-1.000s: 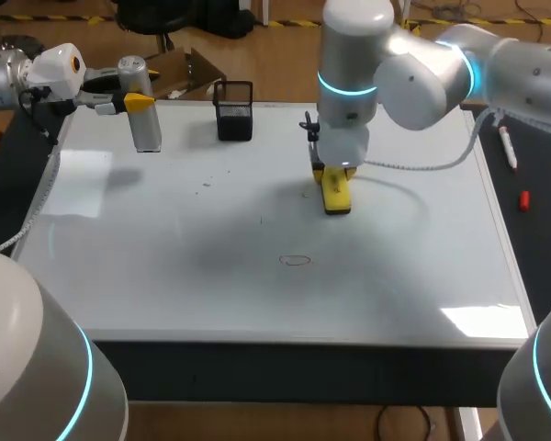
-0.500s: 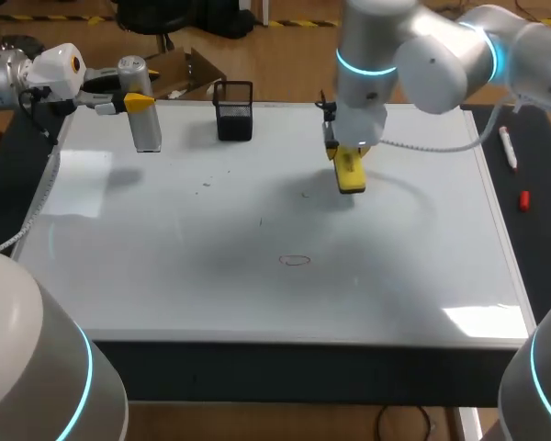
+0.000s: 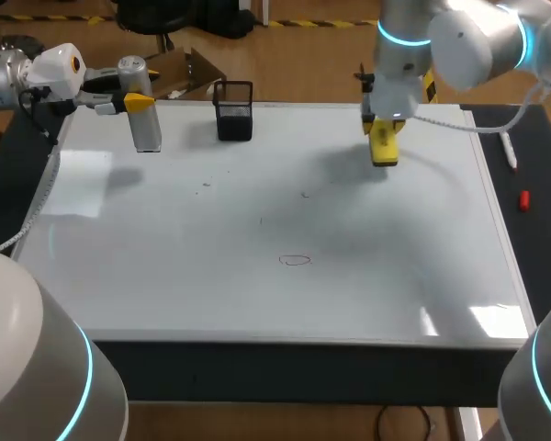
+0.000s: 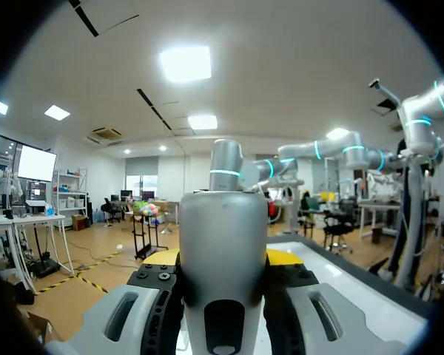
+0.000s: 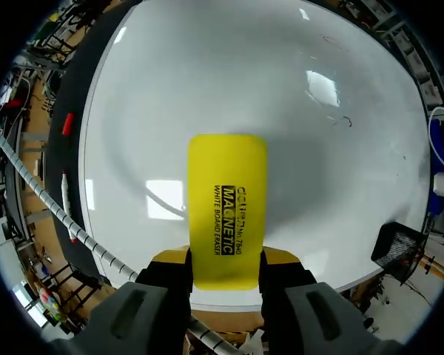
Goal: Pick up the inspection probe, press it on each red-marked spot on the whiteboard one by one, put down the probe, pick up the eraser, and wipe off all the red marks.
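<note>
The grey cylindrical probe [image 3: 146,127] stands upright over the whiteboard's [image 3: 165,276] far left corner, with my left gripper [image 3: 136,99] shut on its upper part. In the left wrist view the probe [image 4: 222,244] fills the gap between the fingers of that gripper [image 4: 222,260]. My right gripper [image 3: 384,124] is shut on the yellow eraser [image 3: 383,145], held above the board's far right part. The right wrist view looks down the eraser [image 5: 227,207], clamped in the gripper [image 5: 226,259]. A faint oval mark [image 3: 295,260] and small faint strokes [image 3: 304,194] lie mid-board.
A black mesh pen holder [image 3: 234,110] stands at the board's far edge, between the two grippers; it also shows in the right wrist view [image 5: 399,248]. A marker [image 3: 508,147] and a red cap [image 3: 523,199] lie on the dark strip right of the board.
My right arm has carried the eraser from the board's middle up and away to its far right part. The left arm and the probe have not moved.
</note>
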Tool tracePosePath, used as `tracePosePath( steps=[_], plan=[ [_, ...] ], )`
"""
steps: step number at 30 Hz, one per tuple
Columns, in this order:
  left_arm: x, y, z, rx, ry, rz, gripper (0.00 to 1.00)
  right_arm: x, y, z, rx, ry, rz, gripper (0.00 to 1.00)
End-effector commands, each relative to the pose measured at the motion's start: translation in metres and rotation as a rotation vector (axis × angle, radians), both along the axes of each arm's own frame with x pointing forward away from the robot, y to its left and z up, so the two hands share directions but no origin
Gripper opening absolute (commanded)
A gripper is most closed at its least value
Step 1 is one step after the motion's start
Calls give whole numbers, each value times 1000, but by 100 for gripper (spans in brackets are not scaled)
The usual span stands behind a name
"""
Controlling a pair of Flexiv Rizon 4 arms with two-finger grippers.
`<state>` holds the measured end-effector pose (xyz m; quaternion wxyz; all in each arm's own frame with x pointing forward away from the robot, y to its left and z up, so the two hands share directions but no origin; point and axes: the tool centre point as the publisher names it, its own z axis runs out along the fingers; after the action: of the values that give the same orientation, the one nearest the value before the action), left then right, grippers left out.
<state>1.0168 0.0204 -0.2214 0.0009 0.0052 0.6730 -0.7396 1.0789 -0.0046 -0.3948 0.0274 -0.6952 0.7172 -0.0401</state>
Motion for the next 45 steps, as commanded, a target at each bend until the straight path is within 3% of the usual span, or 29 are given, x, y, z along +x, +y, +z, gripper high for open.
tracePosePath(
  steps=[1,6,12,42,45],
  plan=[
    [0,0,1,0,0,0,0,22,-14,-2,8,39,-7,0],
    [0,0,1,0,0,0,0,36,-31,-1,79,66,-32,0],
    [0,0,1,0,0,0,0,44,-43,-4,68,79,-48,0],
    [0,0,1,0,0,0,0,45,-50,-3,74,94,-27,0],
    [-10,-8,12,-2,-34,-24,0,45,-50,-3,74,94,-27,0]
  ],
)
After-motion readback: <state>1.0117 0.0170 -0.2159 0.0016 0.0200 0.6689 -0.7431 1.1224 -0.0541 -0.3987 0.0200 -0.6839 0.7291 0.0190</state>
